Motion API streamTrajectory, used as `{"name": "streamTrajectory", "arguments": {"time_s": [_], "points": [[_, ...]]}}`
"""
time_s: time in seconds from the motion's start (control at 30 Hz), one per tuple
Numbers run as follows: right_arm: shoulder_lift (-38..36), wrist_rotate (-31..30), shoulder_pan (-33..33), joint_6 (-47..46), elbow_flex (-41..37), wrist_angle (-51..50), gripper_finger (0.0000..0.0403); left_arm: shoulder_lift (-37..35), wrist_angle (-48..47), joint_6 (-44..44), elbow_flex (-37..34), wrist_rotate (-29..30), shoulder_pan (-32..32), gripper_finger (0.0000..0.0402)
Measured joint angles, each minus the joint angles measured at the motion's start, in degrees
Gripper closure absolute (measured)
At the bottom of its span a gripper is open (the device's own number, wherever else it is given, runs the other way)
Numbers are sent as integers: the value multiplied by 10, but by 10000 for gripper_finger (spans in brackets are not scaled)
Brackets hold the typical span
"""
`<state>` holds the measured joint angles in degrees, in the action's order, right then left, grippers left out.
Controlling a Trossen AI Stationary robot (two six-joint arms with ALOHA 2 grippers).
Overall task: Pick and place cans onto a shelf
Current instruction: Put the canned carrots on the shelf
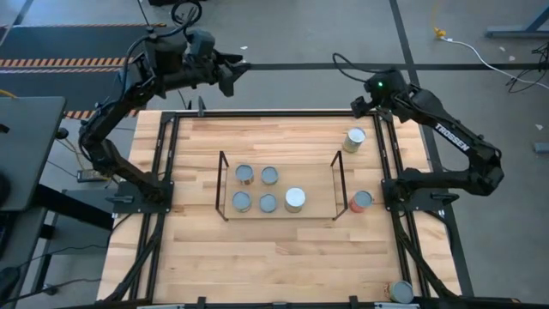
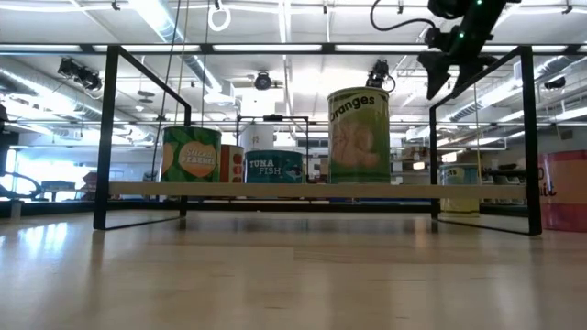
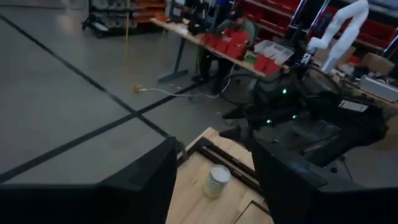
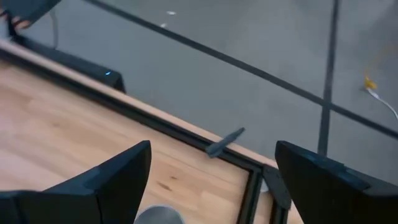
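The right tool (image 1: 362, 110) is held high above the far right corner of the surface (image 1: 283, 249), its fingers (image 4: 118, 177) spread wide and empty, and a yellowish can (image 1: 354, 138) stands just beneath and in front of it, outside the shelf (image 1: 279, 184). The left tool (image 1: 236, 69) is raised beyond the far edge of the surface, also spread and holding nothing. Five cans are seen standing on the shelf, among them a white-topped one (image 1: 294, 199); a red-sided can (image 1: 361, 201) is set just beside the shelf's right end frame, and another (image 1: 401, 292) is noted at the near right corner. The cans are judged rigid, light to moderate in weight and smooth-walled, hence liable to slip or tip. A hold across the cylindrical side, at mid-height and square to the axis, is recommended; the rim and top are to be avoided.
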<state>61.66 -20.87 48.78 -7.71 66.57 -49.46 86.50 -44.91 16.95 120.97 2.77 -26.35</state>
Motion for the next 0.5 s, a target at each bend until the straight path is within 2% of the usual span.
{"name": "streamTrajectory", "arguments": {"time_s": [0.17,0.4,0.5], "points": [[-13,-2,10,-23,-23,14,51,2,30,-36,-14,-41,1,204],[26,31,30,-83,-24,-12,50,3,-34,-190,-66,-16,-53,214],[58,67,40,-124,-24,-44,49,2,-52,-258,-101,-16,-76,214]]}}
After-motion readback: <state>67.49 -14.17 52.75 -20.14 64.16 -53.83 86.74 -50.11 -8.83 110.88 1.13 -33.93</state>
